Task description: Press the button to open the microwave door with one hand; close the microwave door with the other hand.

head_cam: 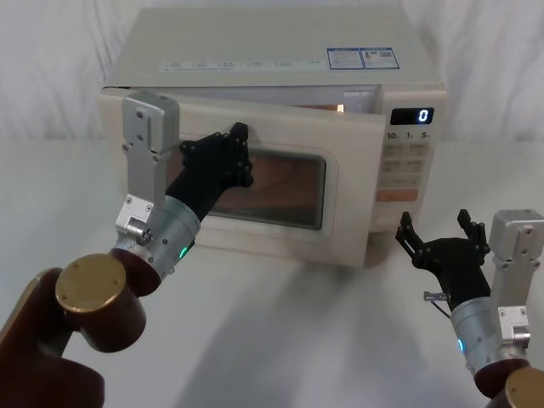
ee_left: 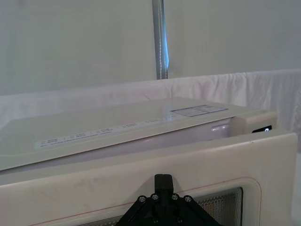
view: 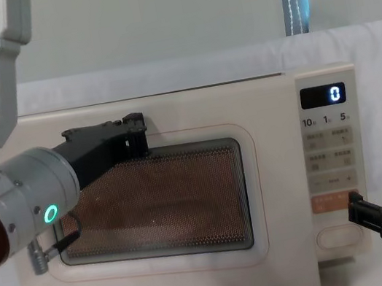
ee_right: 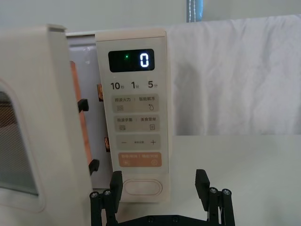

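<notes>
The cream microwave point(head_cam: 280, 68) stands mid-table, its display point(ee_right: 131, 60) showing 0. The microwave door point(head_cam: 348, 195) hangs slightly ajar, with a gap at its latch side next to the control panel point(ee_right: 136, 117). My left gripper point(head_cam: 241, 136) is shut and rests against the door front by the middle of the window's top edge; it is also seen in the chest view point(view: 138, 134) and the left wrist view point(ee_left: 163, 181). My right gripper point(head_cam: 436, 228) hovers open in front of the panel's lower end. In its wrist view the wide cream button point(ee_right: 142, 187) lies just beyond the spread fingers point(ee_right: 202, 181), apart from them.
An orange key point(ee_right: 138, 159) sits directly above the button. White cloth covers the table point(head_cam: 280, 331) and drapes the wall behind. The swung-out door edge point(ee_right: 70, 108) stands close to the left of the right gripper.
</notes>
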